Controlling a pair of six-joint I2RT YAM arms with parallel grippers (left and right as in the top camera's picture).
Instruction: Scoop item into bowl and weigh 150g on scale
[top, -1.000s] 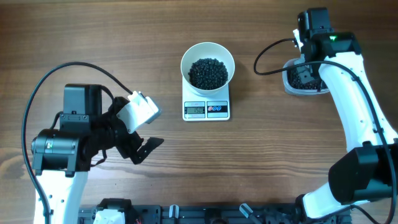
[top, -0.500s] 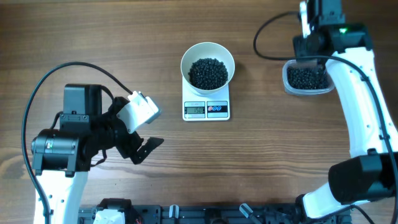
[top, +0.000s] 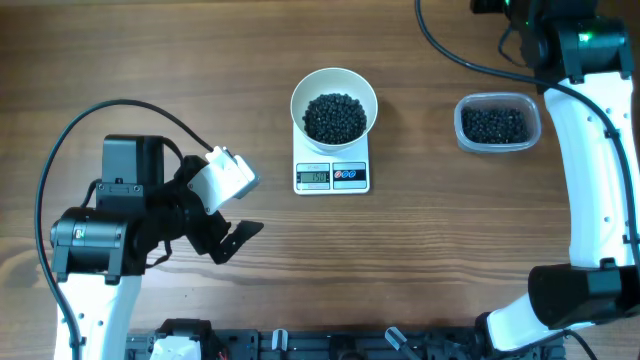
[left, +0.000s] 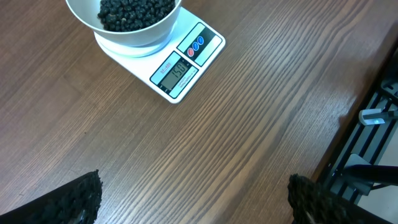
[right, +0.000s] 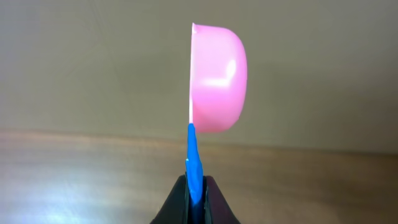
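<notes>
- Right gripper (right: 196, 200) is clenched hard on the blue handle (right: 193, 158) of a pink scoop (right: 217, 78) – the cup is turned on its side, edge-on to the wrist camera, so whether anything is in it cannot be told
- From overhead, that arm reaches past the tabletop's far right corner, and the scoop itself is out of that view
- Left gripper (top: 250, 205) is released, jaws spread wide with nothing between them, parked by the near left edge of the tabletop, well apart from the work
- The bowl (top: 301, 96) sits squarely on the scale (top: 332, 176), mid-tabletop toward the far edge, with a dark heap of the item (top: 334, 117) filling its floor
- More of the same beads lie in a clear tub (top: 460, 130) near the far right corner
- The display is lit, and its digits read about 150
- Handling call: these beads are tiny, round and loose – they will likely roll and scatter, and pinching them looks hopeless, so the scoop is the way in
- The scoop looks like light, stiff plastic; the grip low on the handle gives reach, but a tilt would probably spill the load
- The bowl looks rigid and smooth, and probably slippery; its rim is the only real hold, and a nudge could upset the reading
- The scale seems light enough to slide if bumped
</notes>
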